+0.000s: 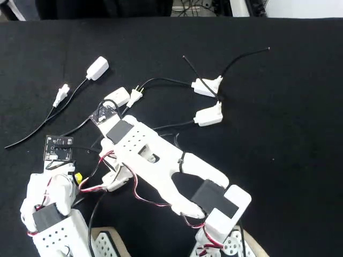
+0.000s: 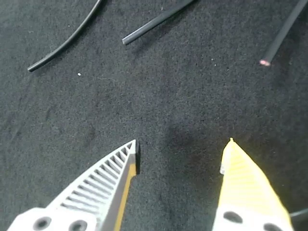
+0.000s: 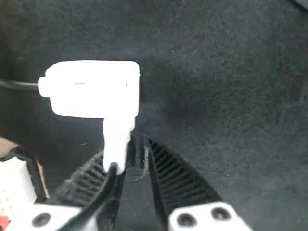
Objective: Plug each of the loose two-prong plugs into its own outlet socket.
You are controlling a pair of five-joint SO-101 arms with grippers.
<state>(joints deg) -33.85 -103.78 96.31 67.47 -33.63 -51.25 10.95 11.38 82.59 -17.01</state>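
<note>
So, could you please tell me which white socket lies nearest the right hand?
The socket beside the yellow-pronged plug, right at the right hand; the far-left socket lies farther.

Table [image 1: 289,171] is wide open from 2 to 5 o'clock. Right arm [image 1: 161,160] bars the centre, running 5 to 10. Cables [image 1: 166,81] and mated plug pairs [image 1: 208,115] clutter 12 to 1. Loose plug [image 1: 60,95] and socket [image 1: 97,68] sit at 10.

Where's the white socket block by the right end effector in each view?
High view: socket block left of centre, at the right arm's tip.
Left wrist view: not in it.
Right wrist view: socket block just ahead of the right end effector.
Shared landmark: the black table cover.
</note>
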